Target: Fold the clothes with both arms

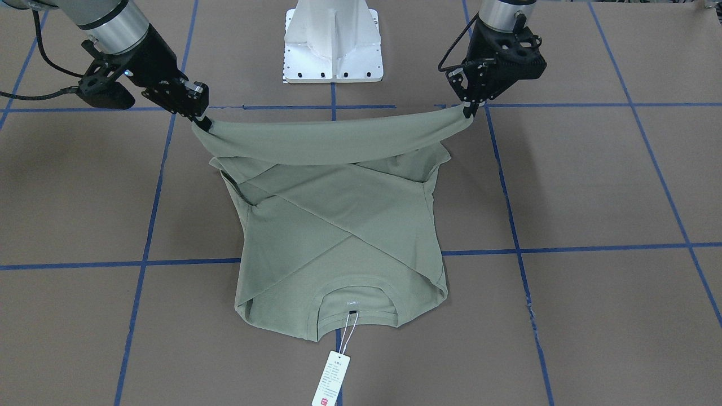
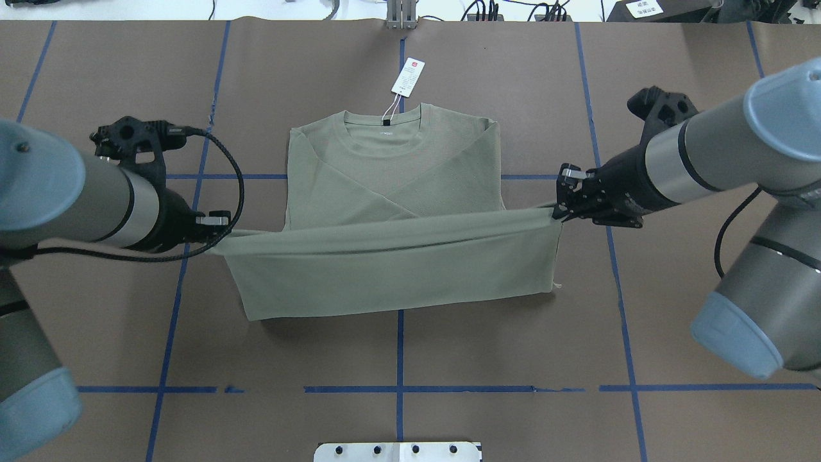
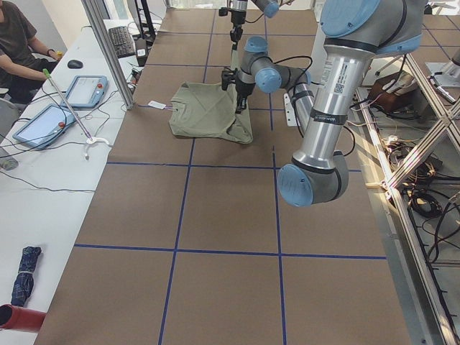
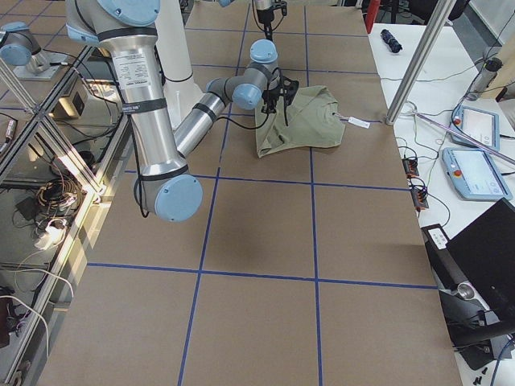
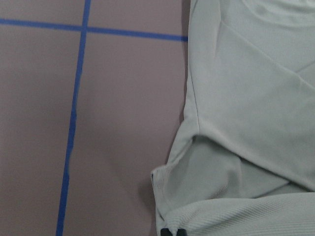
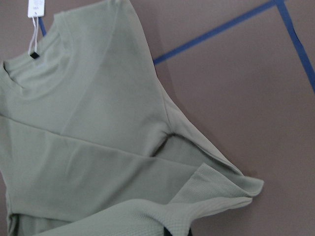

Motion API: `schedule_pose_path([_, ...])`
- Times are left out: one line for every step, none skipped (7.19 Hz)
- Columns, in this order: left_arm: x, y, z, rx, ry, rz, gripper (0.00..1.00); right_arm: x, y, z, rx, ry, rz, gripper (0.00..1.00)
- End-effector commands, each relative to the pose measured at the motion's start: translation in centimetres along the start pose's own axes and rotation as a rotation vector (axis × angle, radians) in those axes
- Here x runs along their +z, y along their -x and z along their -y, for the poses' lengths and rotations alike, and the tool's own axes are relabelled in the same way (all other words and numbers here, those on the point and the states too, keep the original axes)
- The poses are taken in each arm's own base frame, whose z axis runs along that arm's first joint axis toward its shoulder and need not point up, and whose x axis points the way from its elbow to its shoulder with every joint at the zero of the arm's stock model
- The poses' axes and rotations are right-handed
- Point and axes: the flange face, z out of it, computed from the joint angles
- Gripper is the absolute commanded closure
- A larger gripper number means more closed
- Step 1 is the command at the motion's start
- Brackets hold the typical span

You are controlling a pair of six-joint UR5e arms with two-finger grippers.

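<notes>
The green shirt (image 2: 391,186) lies in the middle of the table (image 2: 513,333). Its collar points to the table's far edge, away from the robot. Both sleeves are folded over the chest and cross each other. The bottom hem is up in the air, stretched tight between the two arms. The left gripper (image 2: 217,235) has its fingers closed on one hem corner. The right gripper (image 2: 558,212) pinches the other corner.

From above, the lifted part looks like a wide flap. It hides the lower half of the shirt. From across the table, it looks like a thin band that sags in the middle, and the crossed sleeves show under it. That view also shows most of the white tag (image 1: 331,379) on its string. The tag lies flat on the table, just past the collar. The left wrist camera shows black fingertips (image 5: 172,231) biting the ribbed cloth.

Blue tape lines (image 2: 399,359) cross the brown table. The white base (image 1: 333,45) stands at the near edge. One side view shows a person (image 3: 18,43) sitting at a white desk (image 3: 43,180) with tablets (image 3: 85,90) and a keyboard (image 3: 123,42).
</notes>
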Motion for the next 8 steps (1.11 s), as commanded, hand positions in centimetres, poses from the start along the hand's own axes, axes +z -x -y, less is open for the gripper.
schedule_pose_path([3.5, -2.5, 8.1, -0.061, -0.055, 0.048, 1.0, 3.9, 3.3, 8.9, 0.007, -0.08, -0.06, 1.0])
schedule_pose_path([6.2, -1.8, 11.1, -0.076, -0.087, 0.029, 1.0, 7.2, 5.8, 11.5, 0.027, -0.089, -0.103, 1.0])
schedule_pose_path([9.0, -0.9, 13.1, -0.08, -0.108, 0.015, 1.0, 9.6, 6.1, 13.2, 0.03, -0.089, -0.104, 1.0])
schedule_pose_path([11.8, -0.1, 14.5, -0.077, -0.128, -0.012, 1.0, 11.4, 5.2, 14.5, 0.024, -0.091, -0.091, 1.0])
schedule_pose_path([14.2, 0.1, 15.5, -0.075, -0.135, -0.028, 1.0, 13.0, 4.9, 15.6, 0.026, -0.093, -0.094, 1.0])
schedule_pose_path([15.7, -0.2, 16.5, -0.079, -0.141, -0.034, 1.0, 14.2, 5.9, 16.5, 0.034, -0.091, -0.107, 1.0])
schedule_pose_path([17.1, -0.2, 17.1, -0.089, -0.136, -0.023, 1.0, 15.2, 6.0, 17.2, 0.044, -0.089, -0.123, 1.0])
schedule_pose_path([18.4, 0.0, 17.7, -0.09, -0.143, -0.038, 1.0, 15.6, 6.3, 17.5, 0.049, -0.088, -0.131, 1.0])
